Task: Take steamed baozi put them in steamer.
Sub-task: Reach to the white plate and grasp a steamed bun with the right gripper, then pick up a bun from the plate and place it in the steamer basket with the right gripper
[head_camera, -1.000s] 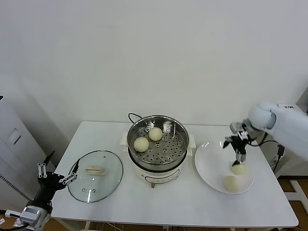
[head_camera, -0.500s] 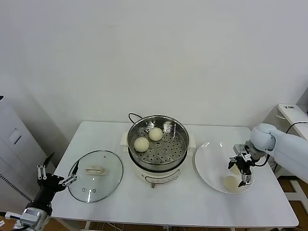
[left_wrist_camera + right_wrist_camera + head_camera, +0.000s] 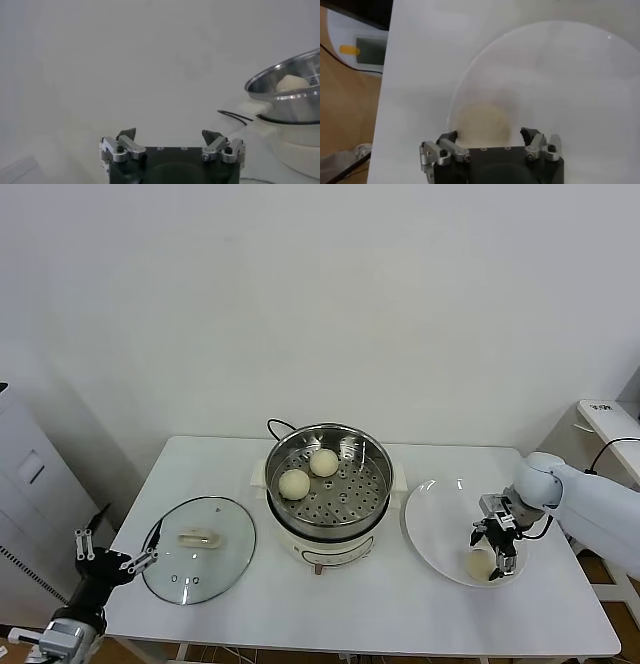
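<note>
Two cream-white baozi (image 3: 294, 483) (image 3: 323, 463) lie in the shiny steel steamer (image 3: 372, 457) on its white cooker base. On the white plate (image 3: 436, 529) my right gripper (image 3: 493, 551) is lowered over a baozi (image 3: 479, 566). In the right wrist view that gripper (image 3: 490, 135) has its jaws on either side of a baozi (image 3: 484, 121); one finger is at its edge, the other stands a little apart. My left gripper (image 3: 112, 556) hangs open off the table's front left corner. From the left wrist the gripper (image 3: 170, 135) is empty, with the steamer (image 3: 287, 97) beyond it.
A flat glass lid (image 3: 225, 529) with a white handle lies left of the steamer. A black cord (image 3: 280, 424) runs behind the cooker. The plate sits near the table's right edge (image 3: 385, 85); floor and a white device (image 3: 362, 42) lie beyond it.
My right gripper has come down from above the plate onto the baozi and shifted slightly left, its jaws narrowing. The left arm has sunk a little.
</note>
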